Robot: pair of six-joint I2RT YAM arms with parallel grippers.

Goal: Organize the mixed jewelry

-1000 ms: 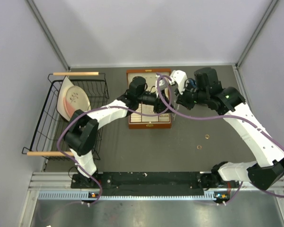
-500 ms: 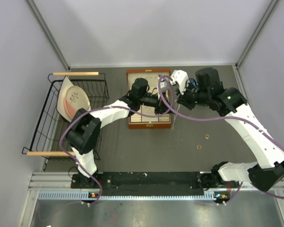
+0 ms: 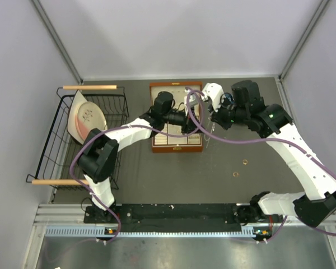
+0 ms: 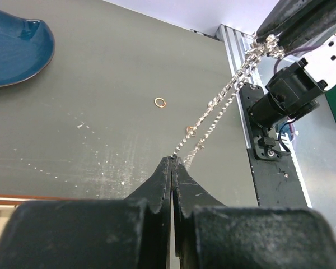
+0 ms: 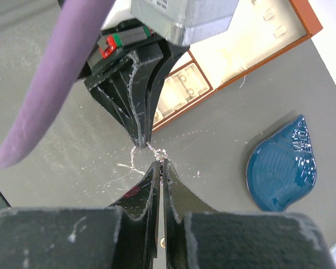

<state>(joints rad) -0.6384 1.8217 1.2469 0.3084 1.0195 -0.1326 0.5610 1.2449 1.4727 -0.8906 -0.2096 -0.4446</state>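
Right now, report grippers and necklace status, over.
Left gripper shut on chain necklace. Right gripper shut on it too, chain strung between them. Two gold rings loose on table. Nothing blocking.

Bright even diffuse light, faint soft shadows, overhead view sharp, nearest foreground blurred in both wrist views

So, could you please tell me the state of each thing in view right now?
left gripper: shut on the chain.
right gripper: shut on the chain.
chain: off the table, strung between both grippers.
rings: loose on the table, outside the box.
box: open.
plate: leaning in the rack.
blue dish: flat on the table.
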